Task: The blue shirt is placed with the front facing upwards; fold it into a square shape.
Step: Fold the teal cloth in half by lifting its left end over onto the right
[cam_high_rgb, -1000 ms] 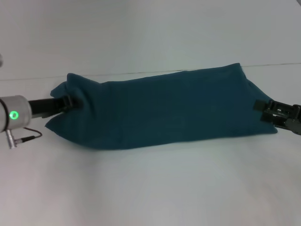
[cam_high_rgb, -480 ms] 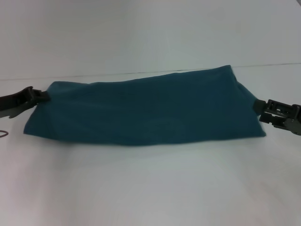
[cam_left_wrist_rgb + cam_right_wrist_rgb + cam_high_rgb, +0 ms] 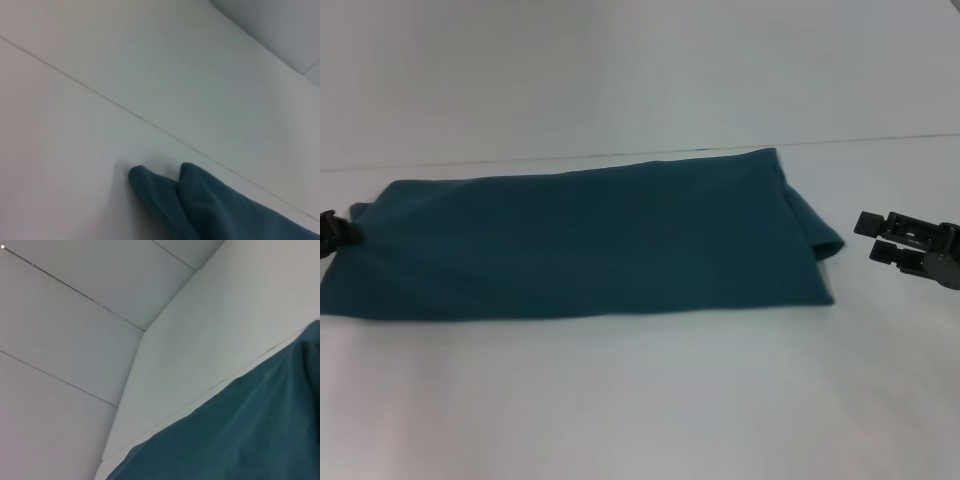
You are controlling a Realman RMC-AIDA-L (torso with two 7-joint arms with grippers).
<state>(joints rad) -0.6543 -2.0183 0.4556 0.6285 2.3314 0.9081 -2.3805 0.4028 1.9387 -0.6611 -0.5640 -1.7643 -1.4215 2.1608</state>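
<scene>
While the blue shirt (image 3: 580,240) is lying as a long band on the tabletop (image 3: 640,400), the left end effector (image 3: 328,235) is pinching its 9 o'clock end and the right end effector (image 3: 876,237) is hanging spread and empty at 3 o'clock; the crosswise fold likely needs it to regrasp.

One blue shirt (image 3: 580,245) — two claws.

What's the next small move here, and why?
Probably keep pulling the blue shirt to the left with the left hand. The right hand is open and clear of the cloth, while the left hand is at the shirt's left end. The shirt lies as a long band on the table, so it likely needs a crosswise fold to become square.
</scene>
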